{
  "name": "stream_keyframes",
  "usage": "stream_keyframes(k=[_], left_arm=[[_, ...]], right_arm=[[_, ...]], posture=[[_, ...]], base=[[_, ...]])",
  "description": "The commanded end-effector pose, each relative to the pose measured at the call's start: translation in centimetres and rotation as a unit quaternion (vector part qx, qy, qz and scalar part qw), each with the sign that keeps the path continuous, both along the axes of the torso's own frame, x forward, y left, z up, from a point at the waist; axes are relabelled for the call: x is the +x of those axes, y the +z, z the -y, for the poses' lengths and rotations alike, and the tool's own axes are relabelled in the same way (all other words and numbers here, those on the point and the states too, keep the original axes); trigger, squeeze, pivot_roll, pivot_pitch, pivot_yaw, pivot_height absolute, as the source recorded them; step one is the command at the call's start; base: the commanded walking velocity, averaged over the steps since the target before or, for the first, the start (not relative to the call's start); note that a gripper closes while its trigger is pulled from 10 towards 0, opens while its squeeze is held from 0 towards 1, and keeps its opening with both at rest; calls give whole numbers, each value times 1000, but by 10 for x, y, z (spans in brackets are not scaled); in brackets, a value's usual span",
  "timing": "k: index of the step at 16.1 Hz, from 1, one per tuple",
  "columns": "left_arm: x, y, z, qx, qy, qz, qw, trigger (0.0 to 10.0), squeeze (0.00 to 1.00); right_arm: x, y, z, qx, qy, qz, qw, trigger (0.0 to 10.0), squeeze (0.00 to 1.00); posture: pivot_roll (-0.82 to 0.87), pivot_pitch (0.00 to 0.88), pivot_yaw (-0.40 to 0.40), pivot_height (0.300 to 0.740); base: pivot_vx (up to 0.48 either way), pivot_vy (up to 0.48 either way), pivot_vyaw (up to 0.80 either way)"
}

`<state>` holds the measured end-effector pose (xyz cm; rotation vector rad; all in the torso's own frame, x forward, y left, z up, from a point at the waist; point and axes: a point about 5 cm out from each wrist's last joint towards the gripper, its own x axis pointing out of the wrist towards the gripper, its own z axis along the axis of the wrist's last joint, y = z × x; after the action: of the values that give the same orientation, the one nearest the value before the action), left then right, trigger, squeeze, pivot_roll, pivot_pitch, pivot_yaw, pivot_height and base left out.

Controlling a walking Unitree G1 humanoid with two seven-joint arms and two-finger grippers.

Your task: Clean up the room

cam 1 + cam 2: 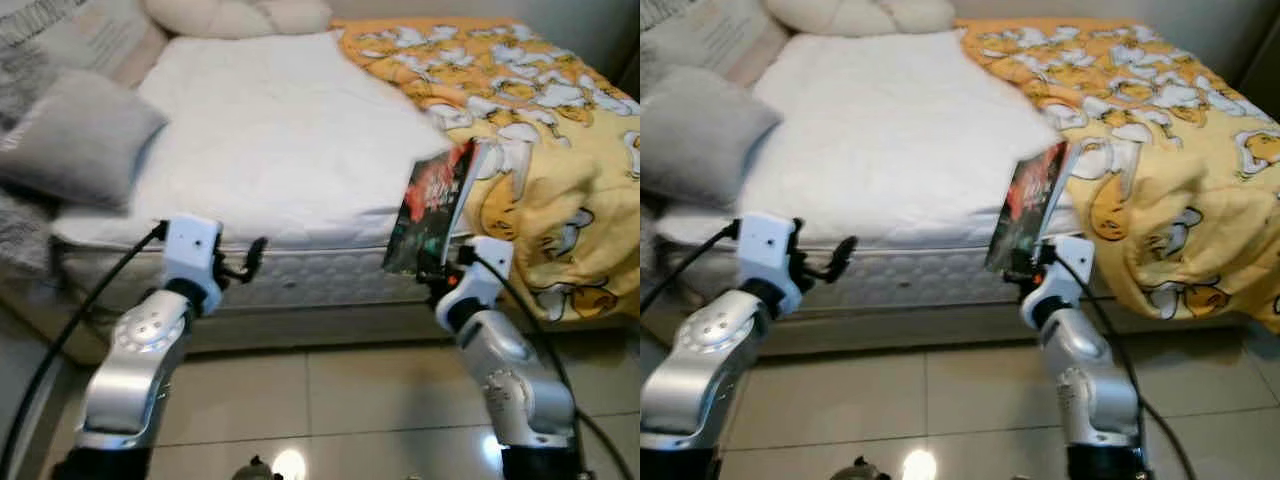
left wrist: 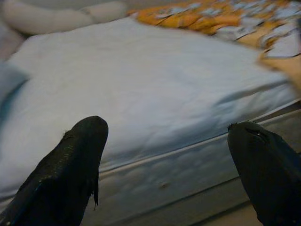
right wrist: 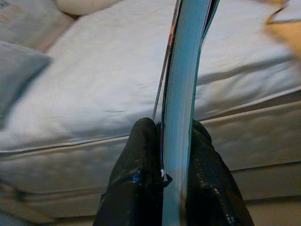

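Note:
My right gripper (image 1: pixel 437 270) is shut on a book (image 1: pixel 432 206) with a dark red-and-green cover, held upright in front of the bed's near edge. In the right wrist view its pale page edge (image 3: pixel 186 94) stands clamped between the two black fingers (image 3: pixel 136 160). My left gripper (image 1: pixel 245 265) is open and holds nothing, raised at mattress height to the left. Its fingers (image 2: pixel 70 165) spread wide before the white sheet (image 2: pixel 141 84).
The bed has a white mattress (image 1: pixel 270 130), a grey pillow (image 1: pixel 80 135) at its left, cream pillows (image 1: pixel 235 15) at the head, and a yellow patterned blanket (image 1: pixel 540 120) over its right side. Shiny tiled floor (image 1: pixel 330 400) lies below my arms.

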<state>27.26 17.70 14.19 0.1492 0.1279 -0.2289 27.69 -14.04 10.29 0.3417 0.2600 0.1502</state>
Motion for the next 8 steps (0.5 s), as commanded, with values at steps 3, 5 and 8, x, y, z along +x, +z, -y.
stream_keyframes(k=[3,5,8], left_arm=[[0,1,2,-1,-2,2,1000,10000,443],[0,1,2,-1,-1,2,1000,10000,443],[0,1,1,-12,2,1,1000,10000,443]], right_arm=[[3,11,-2,-5,9,26,1000,10000,0],[3,11,-2,-5,8,25,1000,10000,0],[3,11,-2,-5,9,25,1000,10000,0]], posture=[[54,0,15,740],[56,0,16,740],[55,0,16,740]], base=[[0,374,0],[0,373,0],[0,247,0]])
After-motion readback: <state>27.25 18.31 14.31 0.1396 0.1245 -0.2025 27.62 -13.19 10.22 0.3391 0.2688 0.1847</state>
